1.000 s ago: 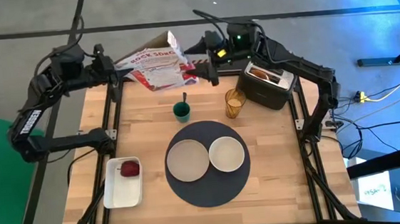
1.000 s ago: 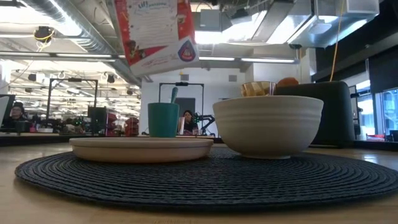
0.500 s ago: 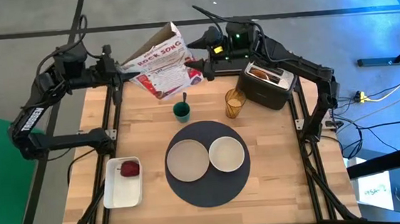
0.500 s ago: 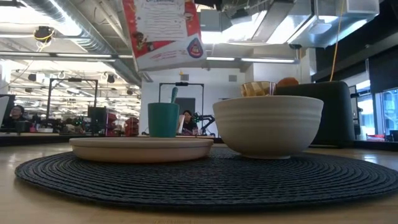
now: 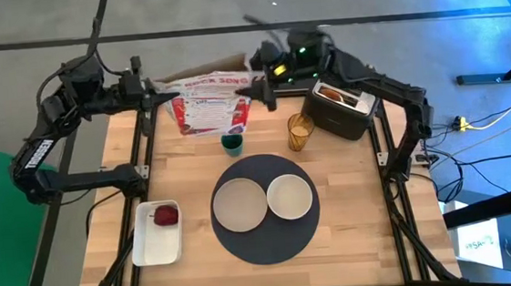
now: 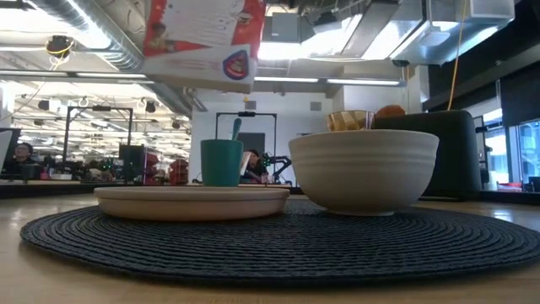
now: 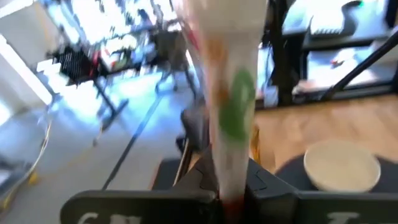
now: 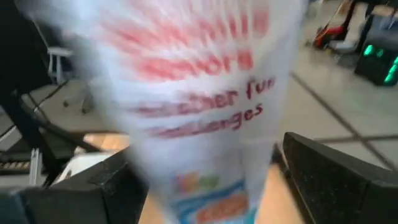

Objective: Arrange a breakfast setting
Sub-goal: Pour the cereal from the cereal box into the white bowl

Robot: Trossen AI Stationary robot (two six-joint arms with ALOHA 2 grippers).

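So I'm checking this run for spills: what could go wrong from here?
1. The cereal box hangs in the air between both grippers, right over the green cup; if it slips, it could knock the cup or the amber glass.
2. The left gripper is shut on the box, but the right gripper stands wide, so only one side looks firmly clamped.

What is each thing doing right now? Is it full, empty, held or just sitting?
cereal box: held in the air between both grippers
left gripper: shut on the box
right gripper: open around the box
white bowl: empty, on mat
beige plate: empty
toaster: toast inside
red fruit: in tray
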